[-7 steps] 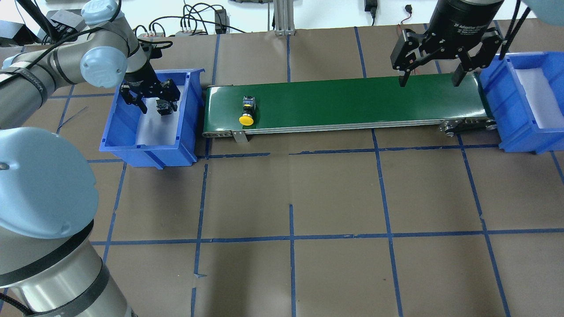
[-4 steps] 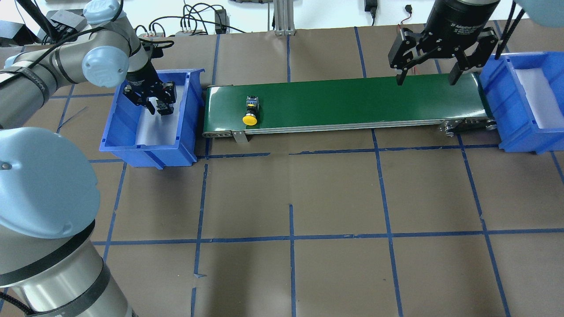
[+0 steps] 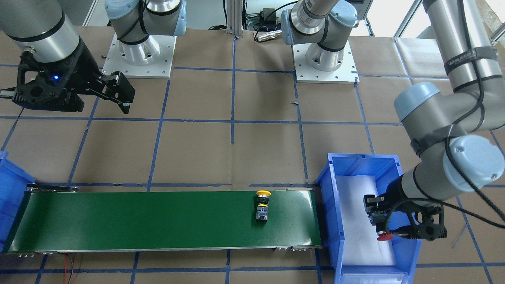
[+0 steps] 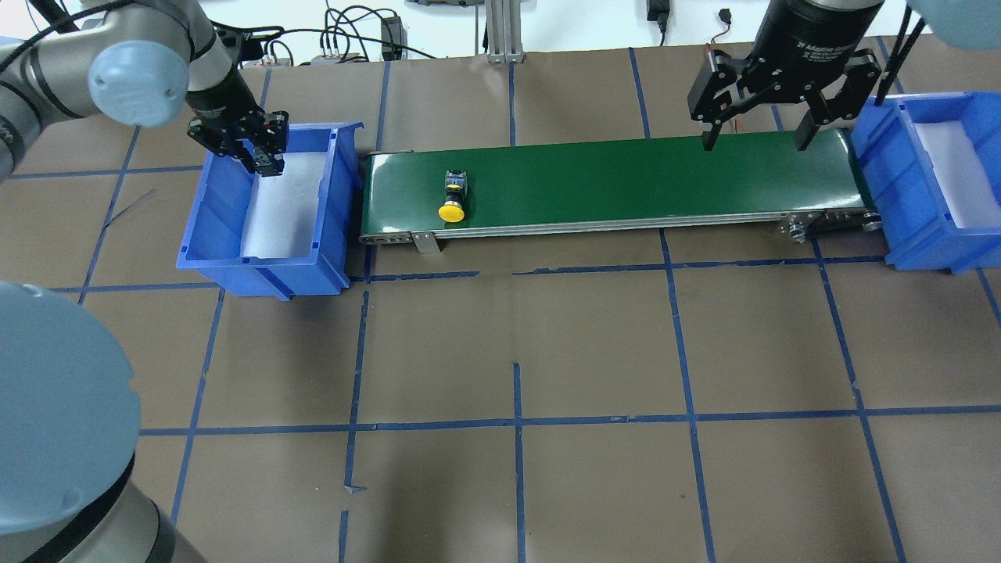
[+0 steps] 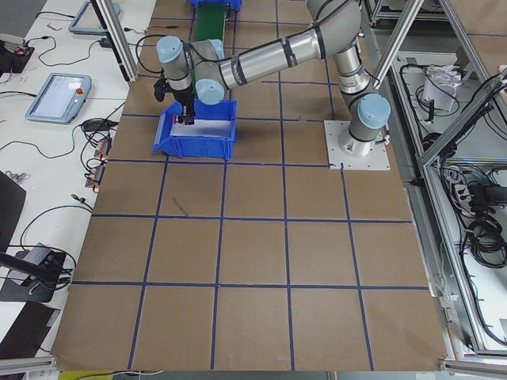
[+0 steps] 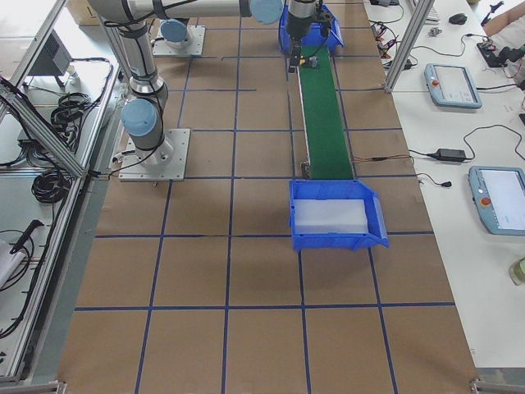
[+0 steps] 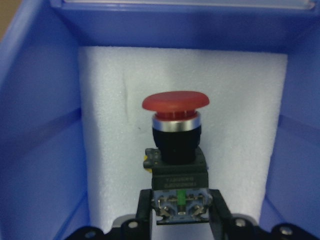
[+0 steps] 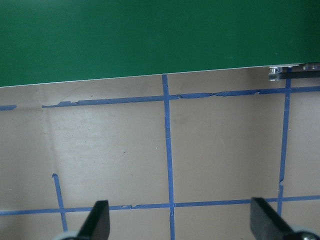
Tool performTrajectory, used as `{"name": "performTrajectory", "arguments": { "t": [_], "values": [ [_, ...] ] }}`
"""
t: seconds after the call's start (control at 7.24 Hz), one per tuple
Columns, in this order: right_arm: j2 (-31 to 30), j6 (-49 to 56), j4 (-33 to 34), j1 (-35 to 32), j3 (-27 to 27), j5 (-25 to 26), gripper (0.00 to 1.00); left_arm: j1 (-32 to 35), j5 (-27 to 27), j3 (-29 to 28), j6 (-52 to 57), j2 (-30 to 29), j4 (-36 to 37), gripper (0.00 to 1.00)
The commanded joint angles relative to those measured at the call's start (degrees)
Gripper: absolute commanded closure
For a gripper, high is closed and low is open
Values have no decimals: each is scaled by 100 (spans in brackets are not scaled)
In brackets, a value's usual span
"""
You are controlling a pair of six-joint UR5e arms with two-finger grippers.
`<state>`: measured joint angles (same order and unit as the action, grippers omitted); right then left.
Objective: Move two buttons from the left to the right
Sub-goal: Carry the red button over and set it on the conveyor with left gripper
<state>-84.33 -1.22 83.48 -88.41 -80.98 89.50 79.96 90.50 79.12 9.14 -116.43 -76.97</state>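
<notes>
Pretty simple setup: a table topped with brown paper and a blue tape grid (image 4: 594,344). Along its far side lies a long green conveyor belt (image 4: 626,180), with one blue plastic bin (image 4: 266,274) at the left end and another blue plastic bin (image 4: 884,195) at the right.

Bin walls (image 7: 30,125) flank the left gripper (image 7: 181,210) and its red button (image 7: 176,125); the belt (image 4: 626,180) holds only the yellow button (image 4: 452,202).

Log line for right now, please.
left gripper: shut on red button, over left bin | yellow button: on belt | right gripper: open, empty
</notes>
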Motion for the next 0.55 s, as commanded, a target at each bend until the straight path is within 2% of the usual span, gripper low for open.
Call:
{"name": "performTrajectory", "arguments": {
  "t": [0.0, 0.28, 0.41],
  "values": [
    [-40, 43, 36, 8, -23, 6, 0, 220, -33, 234, -9, 961, -651, 97],
    [-22, 60, 46, 26, -32, 32, 0, 852, -7, 490, -481, 1017, -522, 97],
    [-22, 52, 46, 26, -32, 24, 0, 898, -24, 534, -518, 1017, -399, 97]
  ]
}}
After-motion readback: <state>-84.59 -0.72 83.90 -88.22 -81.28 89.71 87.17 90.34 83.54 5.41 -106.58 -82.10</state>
